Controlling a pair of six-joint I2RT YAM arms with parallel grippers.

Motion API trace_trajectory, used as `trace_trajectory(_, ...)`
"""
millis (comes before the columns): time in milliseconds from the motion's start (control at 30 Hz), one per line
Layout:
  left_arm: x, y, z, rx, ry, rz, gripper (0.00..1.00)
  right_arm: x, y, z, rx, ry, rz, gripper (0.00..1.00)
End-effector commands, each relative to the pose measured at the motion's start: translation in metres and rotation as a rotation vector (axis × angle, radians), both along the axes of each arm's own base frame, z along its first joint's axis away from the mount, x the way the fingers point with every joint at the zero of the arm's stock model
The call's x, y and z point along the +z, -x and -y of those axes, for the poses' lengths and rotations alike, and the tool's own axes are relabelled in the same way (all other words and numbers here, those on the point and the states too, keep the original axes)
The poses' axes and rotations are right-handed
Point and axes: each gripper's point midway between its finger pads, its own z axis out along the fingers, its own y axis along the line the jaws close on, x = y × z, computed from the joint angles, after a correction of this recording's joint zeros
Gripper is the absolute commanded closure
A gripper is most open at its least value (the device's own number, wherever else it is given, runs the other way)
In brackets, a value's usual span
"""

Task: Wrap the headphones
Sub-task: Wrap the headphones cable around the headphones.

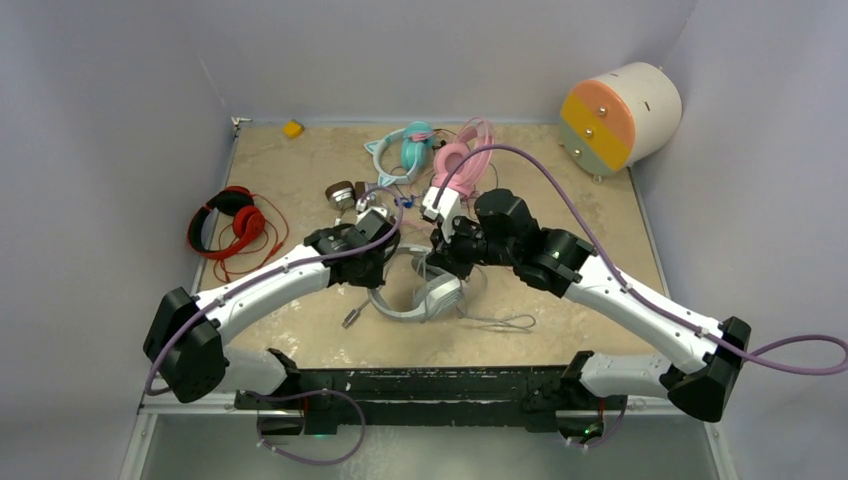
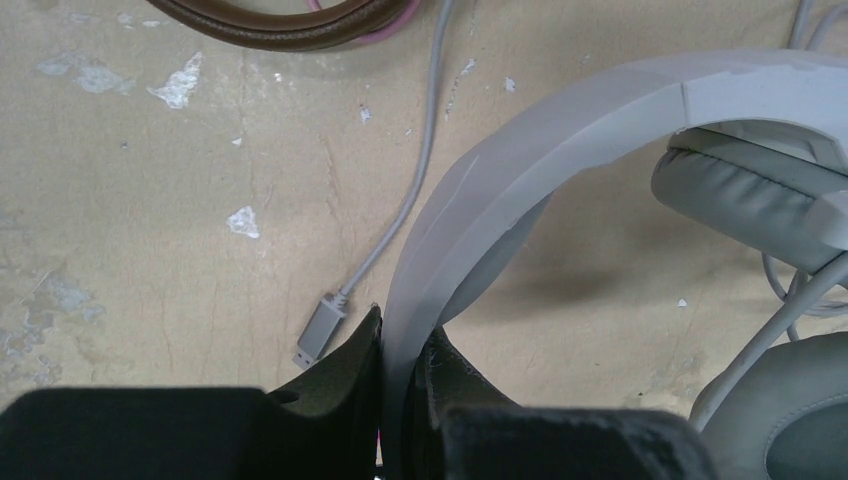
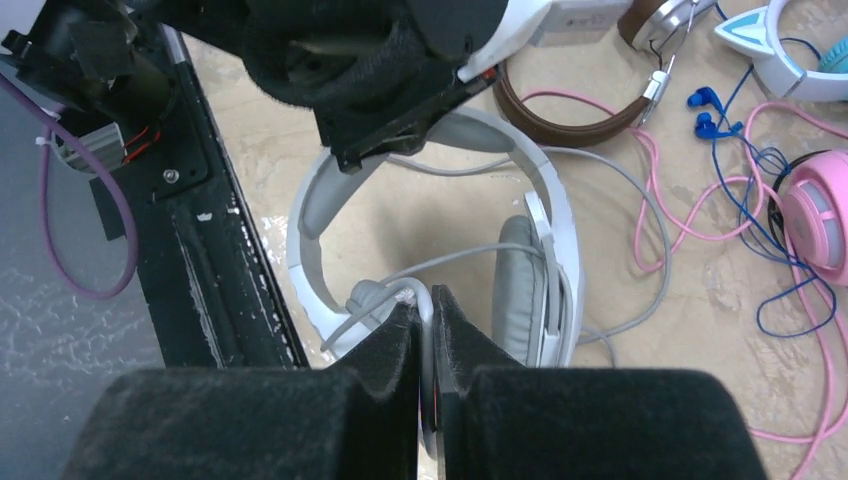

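Beige, mottled tabletop [image 1: 300, 180], scuffed white in spots, boxed in by plain grey walls [image 1: 120, 100]. I see the grey-white headphones [image 1: 420, 295] lying mid-table, toward the near edge. The left gripper [image 2: 400, 335] is clamped on their headband [image 2: 480, 200]. The right gripper [image 3: 425, 310] is pinched nearly closed on their thin grey cable [image 3: 375, 293].

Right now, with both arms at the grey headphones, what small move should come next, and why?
Probably the right arm should carry its pinched grey cable around the grey-white headphones to begin a loop. The left arm's jaws are clamped on the headband, steadying it; the right arm's jaws are shut on the cable; and the plug end lies loose, unwound.
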Motion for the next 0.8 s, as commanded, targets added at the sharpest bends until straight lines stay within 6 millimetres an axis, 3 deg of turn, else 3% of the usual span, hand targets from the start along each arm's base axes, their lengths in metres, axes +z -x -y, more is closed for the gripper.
trace_trajectory(0,0.02,-0.006,0.034,-0.106,0.086,0.066,1.0,0.035,-0.015,-0.009,-0.021,-0.063,0.079,0.95)
trace_trajectory(133,0.021,0.004,0.043,-0.207,0.058,0.098,1.0,0.023,-0.044,0.008,-0.195,0.032,0.108,0.89)
trace_trajectory(367,0.029,0.013,0.049,-0.289,0.001,0.155,1.0,0.009,-0.058,0.011,-0.259,0.108,0.1,0.84)
trace_trajectory(633,0.042,0.02,0.058,-0.344,0.013,0.172,1.0,-0.009,-0.075,0.02,-0.333,0.176,0.117,0.87)
trace_trajectory(767,0.052,0.031,0.069,-0.406,0.095,0.175,1.0,-0.016,-0.085,0.027,-0.375,0.177,0.109,0.77)
